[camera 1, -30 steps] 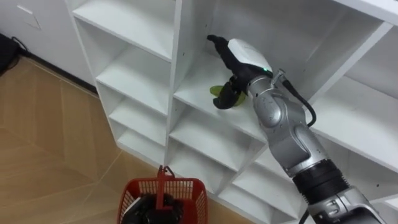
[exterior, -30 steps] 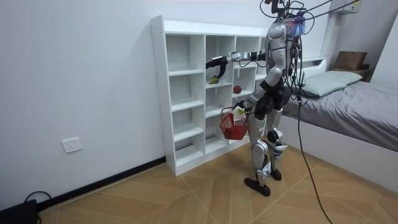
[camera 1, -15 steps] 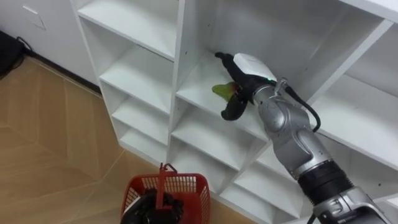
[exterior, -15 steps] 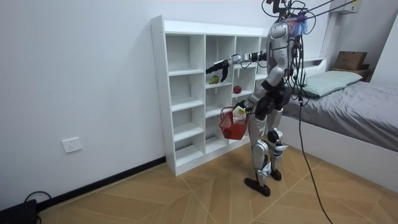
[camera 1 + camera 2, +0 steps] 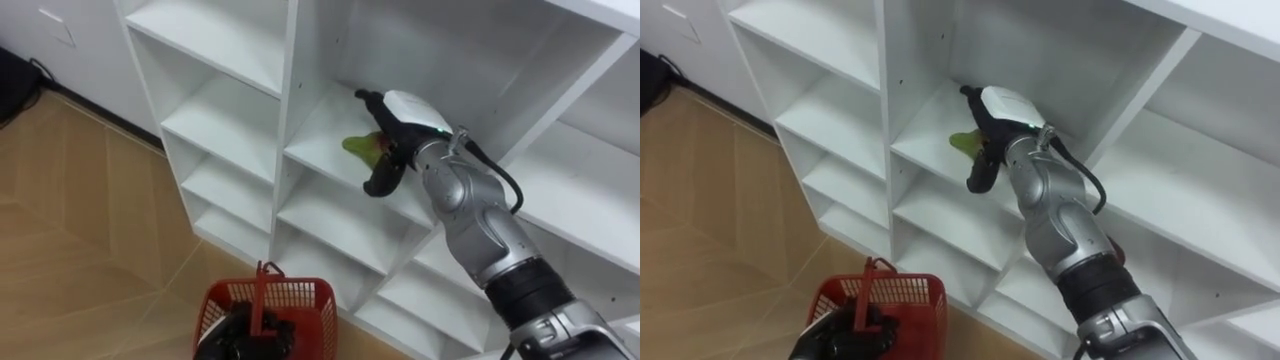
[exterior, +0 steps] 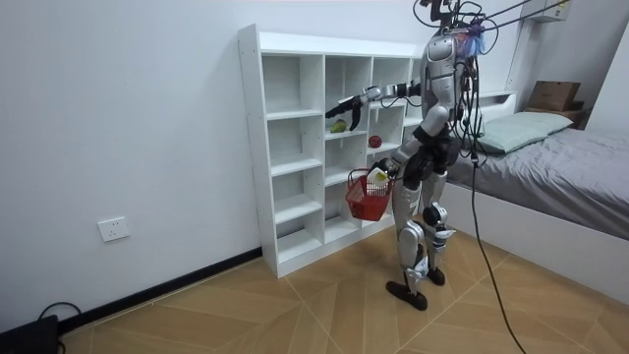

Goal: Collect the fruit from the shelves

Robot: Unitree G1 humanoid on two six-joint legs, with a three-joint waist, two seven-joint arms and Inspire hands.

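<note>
Right hand (image 5: 402, 122): the green fruit (image 5: 357, 146) sits between the fingers above and the thumb below, both still open round it. The palm hides its far half. Left hand (image 5: 240, 336), cut off at the frame edge, grips the handle of the red basket (image 5: 312, 298).

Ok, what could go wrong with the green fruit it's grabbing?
The green fruit pokes out past the right hand that is still open round it, so it might slip and fall. The red basket in the left hand hangs far below, so a dropped fruit could miss it.
</note>
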